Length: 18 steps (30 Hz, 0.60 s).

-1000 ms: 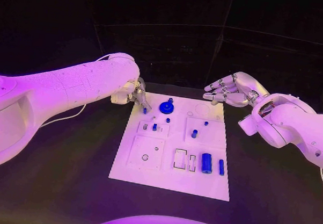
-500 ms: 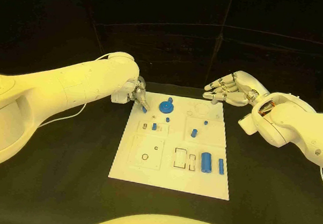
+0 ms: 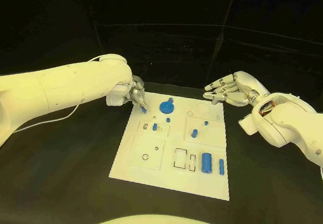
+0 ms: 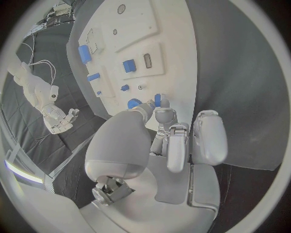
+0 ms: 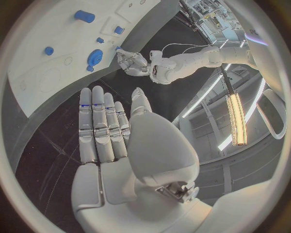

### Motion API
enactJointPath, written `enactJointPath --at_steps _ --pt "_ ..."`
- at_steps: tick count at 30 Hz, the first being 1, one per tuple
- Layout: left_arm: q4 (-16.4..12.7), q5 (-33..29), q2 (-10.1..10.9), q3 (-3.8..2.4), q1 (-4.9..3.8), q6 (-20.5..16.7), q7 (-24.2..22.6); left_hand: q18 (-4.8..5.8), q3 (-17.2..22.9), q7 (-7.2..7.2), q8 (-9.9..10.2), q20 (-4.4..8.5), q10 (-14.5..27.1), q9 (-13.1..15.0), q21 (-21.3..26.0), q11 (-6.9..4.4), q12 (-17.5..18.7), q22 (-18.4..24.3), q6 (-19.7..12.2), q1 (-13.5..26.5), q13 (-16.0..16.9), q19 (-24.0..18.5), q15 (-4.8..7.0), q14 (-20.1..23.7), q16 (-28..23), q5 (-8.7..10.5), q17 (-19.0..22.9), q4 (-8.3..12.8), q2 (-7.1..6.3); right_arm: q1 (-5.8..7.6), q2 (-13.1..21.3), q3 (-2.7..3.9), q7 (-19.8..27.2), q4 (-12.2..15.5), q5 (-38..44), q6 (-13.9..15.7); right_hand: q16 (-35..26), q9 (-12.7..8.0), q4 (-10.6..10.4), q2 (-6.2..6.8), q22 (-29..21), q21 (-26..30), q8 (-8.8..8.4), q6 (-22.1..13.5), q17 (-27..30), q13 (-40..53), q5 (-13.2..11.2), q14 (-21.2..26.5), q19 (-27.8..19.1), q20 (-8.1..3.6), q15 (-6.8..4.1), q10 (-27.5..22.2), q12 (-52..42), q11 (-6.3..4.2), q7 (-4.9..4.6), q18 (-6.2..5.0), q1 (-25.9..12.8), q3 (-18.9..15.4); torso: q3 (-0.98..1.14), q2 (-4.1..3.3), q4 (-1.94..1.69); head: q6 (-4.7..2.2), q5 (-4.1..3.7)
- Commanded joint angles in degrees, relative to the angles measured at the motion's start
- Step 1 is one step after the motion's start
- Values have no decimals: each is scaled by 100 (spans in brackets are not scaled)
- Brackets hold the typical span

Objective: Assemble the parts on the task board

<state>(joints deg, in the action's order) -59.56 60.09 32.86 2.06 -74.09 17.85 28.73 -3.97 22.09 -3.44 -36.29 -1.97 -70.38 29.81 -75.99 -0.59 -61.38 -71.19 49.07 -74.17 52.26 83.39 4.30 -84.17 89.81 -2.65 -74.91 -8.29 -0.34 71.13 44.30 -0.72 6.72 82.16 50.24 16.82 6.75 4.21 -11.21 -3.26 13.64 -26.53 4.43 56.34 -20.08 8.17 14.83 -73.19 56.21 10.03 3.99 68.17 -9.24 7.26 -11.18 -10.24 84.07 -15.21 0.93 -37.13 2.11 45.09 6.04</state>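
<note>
The left robot hand (image 3: 136, 97) reaches over the far left corner of the task board (image 3: 172, 175) on the worktop (image 3: 62, 172), pinching a small blue peg (image 4: 157, 100) between fingertips (other fingers curled). The right robot hand (image 3: 230, 90) hovers past the board's far right corner, fingers extended side by side, holding nothing.

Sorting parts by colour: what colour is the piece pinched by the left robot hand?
Blue piece, clearest in the left wrist view.
</note>
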Motion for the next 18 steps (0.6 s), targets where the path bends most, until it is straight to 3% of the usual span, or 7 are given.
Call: enactJointPath --at_steps 1,5,12,18 --pt "-349 -46 169 -2 6 -625 -169 -10 682 15 -33 21 -89 23 23 -37 -43 -9 43 38 25 29 15 -583 19 -18 -1509 618 -44 11 10 3 52 2 -22 -31 -34 2 12 -47 -6 32 0 -27 8 -6 35 29 -1 54 16 -40 -3 -11 -4 -19 -12 -19 -8 4 -20 -2 0" --pt "-810 133 423 1 69 -952 -269 -7 737 21 -44 24 -115 28 16 -41 -64 -20 50 58 46 35 17 -583 19 -18 -1509 639 -81 10 16 3 55 -7 -27 -37 -35 2 11 -48 -7 34 0 -27 9 -7 37 30 -1 54 16 -41 -4 -10 -4 -19 -12 -21 -7 4 -33 13 10" --pt "-1371 357 698 4 237 -1302 -414 -6 826 30 -62 30 -155 36 10 -50 -92 -31 67 93 73 44 24 -583 19 -18 -1509 664 -141 9 16 2 64 -44 -34 -55 -35 2 11 -48 -7 34 0 -27 9 -7 37 30 -1 54 16 -41 -4 -10 -4 -19 -12 -21 -19 14 -82 13 -55" --pt "-1628 408 806 6 321 -1332 -351 -5 841 31 -65 31 -161 37 6 -51 -96 -36 70 98 77 47 25 -583 19 -18 -1509 667 -148 8 11 2 70 -61 -37 -65 -35 2 11 -48 -7 34 0 -27 9 -7 37 30 -1 54 16 -41 -4 -10 -4 -19 -12 -21 -17 12 -71 20 -26"
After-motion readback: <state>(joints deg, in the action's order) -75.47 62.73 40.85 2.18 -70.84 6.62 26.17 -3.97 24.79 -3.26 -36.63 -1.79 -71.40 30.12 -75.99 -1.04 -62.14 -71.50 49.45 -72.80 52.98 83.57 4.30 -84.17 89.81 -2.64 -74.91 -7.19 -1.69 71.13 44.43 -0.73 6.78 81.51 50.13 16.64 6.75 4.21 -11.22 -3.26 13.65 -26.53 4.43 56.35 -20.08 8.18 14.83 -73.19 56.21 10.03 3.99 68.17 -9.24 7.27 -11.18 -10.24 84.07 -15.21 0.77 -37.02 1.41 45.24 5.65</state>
